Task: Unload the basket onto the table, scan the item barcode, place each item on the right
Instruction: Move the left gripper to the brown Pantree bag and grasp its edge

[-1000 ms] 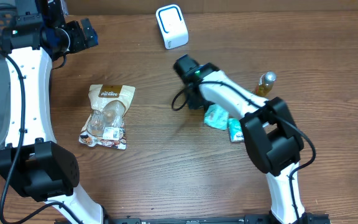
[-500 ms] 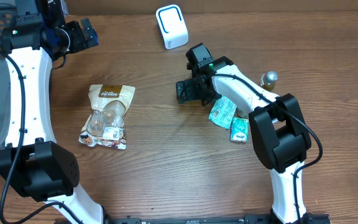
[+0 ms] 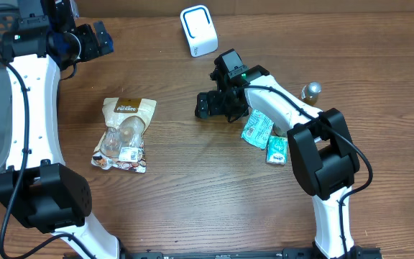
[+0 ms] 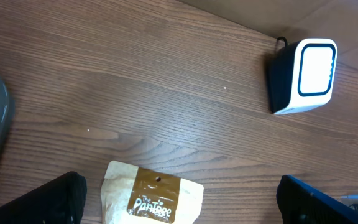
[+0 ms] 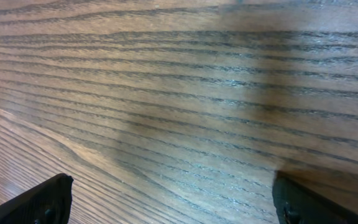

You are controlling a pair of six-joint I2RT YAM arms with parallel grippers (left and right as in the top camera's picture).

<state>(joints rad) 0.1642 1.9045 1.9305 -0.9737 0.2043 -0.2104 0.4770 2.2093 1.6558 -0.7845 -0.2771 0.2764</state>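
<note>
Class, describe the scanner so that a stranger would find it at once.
Start at the wooden table's far edge, near the middle. The scanner sits there alone, beyond the right gripper. It is the only white rounded box, with a blue-lined face.

The left arm (image 3: 31,108) rises from its base at the near left and reaches to the far left corner. There the left gripper (image 3: 95,39) points rightward with its jaws spread wide, and its wrist view shows the fingertips (image 4: 48,199) at the bottom corners. The right arm (image 3: 279,108) stretches from its near-right base toward the centre. Its wrist is bent so the right gripper (image 3: 202,106) points left, jaws fully apart and holding nothing.
</note>
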